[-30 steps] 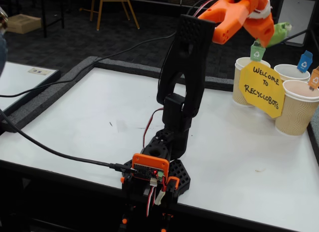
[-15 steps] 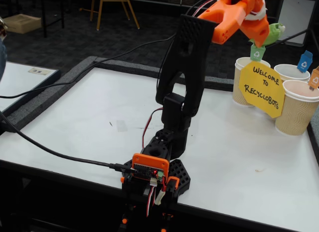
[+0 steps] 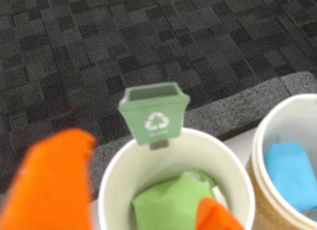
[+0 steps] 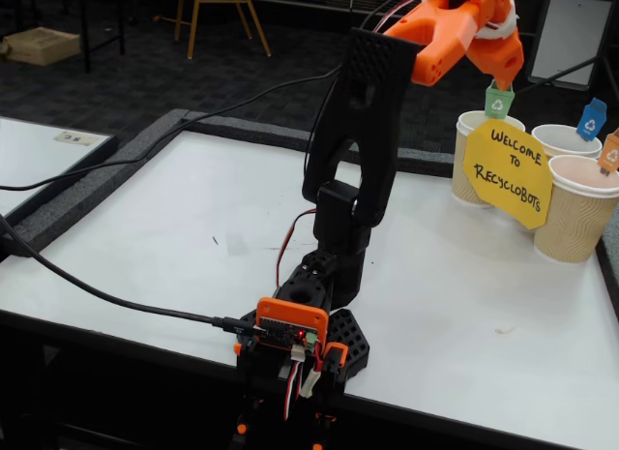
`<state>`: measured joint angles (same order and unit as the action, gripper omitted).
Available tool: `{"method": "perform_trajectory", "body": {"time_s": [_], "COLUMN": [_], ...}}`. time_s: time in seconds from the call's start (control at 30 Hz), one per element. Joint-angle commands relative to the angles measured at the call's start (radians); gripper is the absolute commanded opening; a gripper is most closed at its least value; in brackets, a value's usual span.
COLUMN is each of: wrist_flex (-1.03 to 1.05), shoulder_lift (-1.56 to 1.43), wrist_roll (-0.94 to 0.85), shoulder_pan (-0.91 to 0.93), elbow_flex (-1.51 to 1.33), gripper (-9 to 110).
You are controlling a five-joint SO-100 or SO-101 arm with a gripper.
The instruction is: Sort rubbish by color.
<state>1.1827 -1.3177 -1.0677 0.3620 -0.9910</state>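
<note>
Green wad [image 3: 171, 205] in cup [image 3: 124, 175], under gripper [image 3: 143, 210]

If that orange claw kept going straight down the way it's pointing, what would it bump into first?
Probably the green paper wad lying in the cup with the green tag; the claw hangs right above it, though depth is hard to judge.

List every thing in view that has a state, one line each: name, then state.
green wad: lying inside the green-tagged cup.
blue wad: lying inside the neighbouring cup.
orange-tagged cup: upright; contents not visible.
gripper: above the green-tagged cup, jaws apart, empty.
</note>
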Motion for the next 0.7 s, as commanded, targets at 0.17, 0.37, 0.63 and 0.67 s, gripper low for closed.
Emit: {"method": "perform_trajectory", "body": {"time_s": [0.17, 0.37, 0.63, 0.67], "wrist_flex": [0.305, 0.460, 0.503, 0.509], "shoulder_lift": [-0.307, -0.594, -0.989, -1.029], "wrist_roll": [0.017, 0.028, 0.147, 0.175], "shoulder_pan": [0.002, -0.011, 0.032, 0.035], "elbow_flex": [0.061, -0.064, -0.391, -0.425], "gripper": [0, 0, 0, 0]}}
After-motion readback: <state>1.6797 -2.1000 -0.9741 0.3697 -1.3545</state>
